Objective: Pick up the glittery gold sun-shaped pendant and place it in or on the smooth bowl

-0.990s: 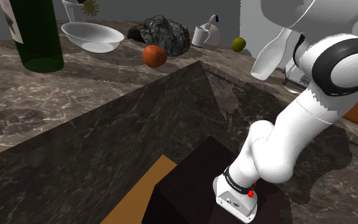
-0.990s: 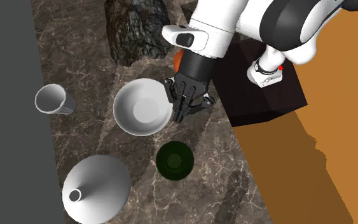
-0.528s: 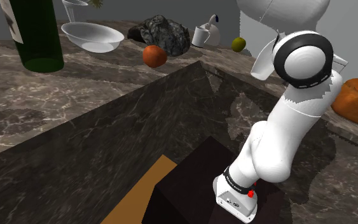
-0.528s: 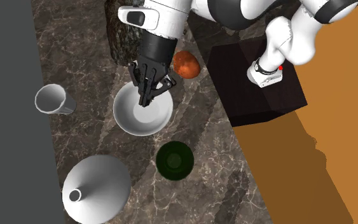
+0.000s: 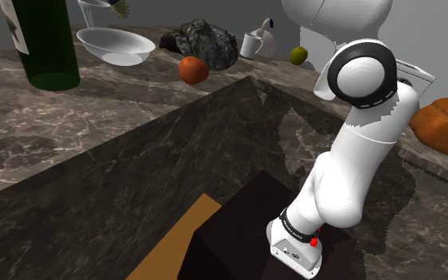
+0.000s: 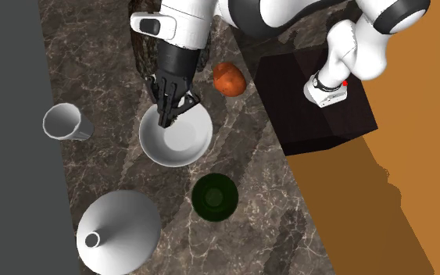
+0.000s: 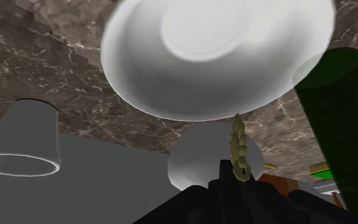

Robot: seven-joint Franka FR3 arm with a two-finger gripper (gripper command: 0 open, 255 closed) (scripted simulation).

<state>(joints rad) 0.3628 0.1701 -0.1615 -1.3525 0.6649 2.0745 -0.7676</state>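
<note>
Hand [image 6: 166,117] clamped on gold sun pendant [image 7: 238,147], hanging above white bowl [image 6: 187,145], over rim nearest dark rock [image 6: 163,35]. Green bottle [image 6: 215,197], red-orange fruit [image 6: 228,78] near bowl on marble tabletop [image 6: 249,195].

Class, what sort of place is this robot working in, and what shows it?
Most likely a kitchen: a dark stone counter carrying a white bowl, a green bottle and a cup.

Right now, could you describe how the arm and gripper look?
The arm is glossy white with rounded links and dark rings at its joints. The gripper is all black, two-fingered. A black band and red dot mark its base.
</note>
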